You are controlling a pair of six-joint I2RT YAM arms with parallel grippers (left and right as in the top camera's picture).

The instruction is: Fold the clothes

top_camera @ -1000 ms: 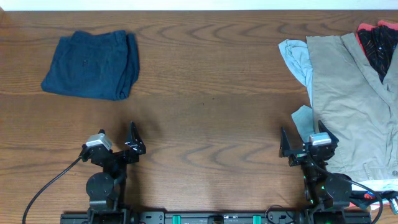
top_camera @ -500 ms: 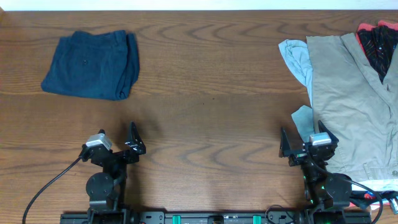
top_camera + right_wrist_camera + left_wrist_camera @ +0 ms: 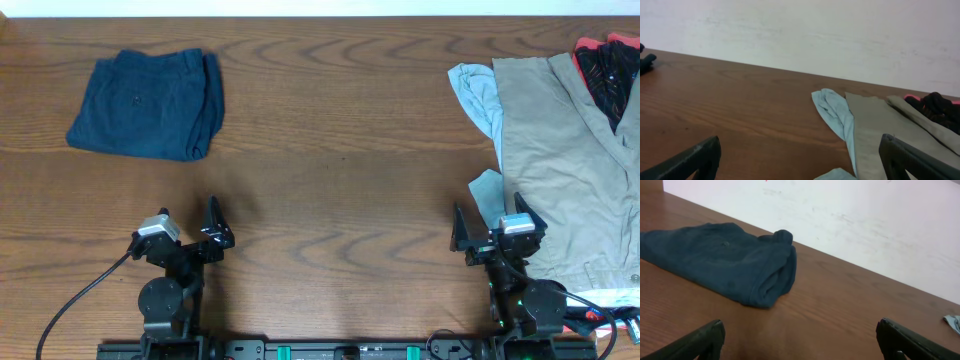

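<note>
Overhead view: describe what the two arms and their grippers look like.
Both arms are black with rounded joints. The left gripper and right gripper each have dark tapered fingers and a small silver-grey box at the wrist. A black cable runs off the left arm. The right arm shows small green lights, with red and white cloth beside its base.

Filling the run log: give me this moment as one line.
left tool open, empty | right tool open, empty | navy garment folded, left | khaki trousers spread, right
</note>
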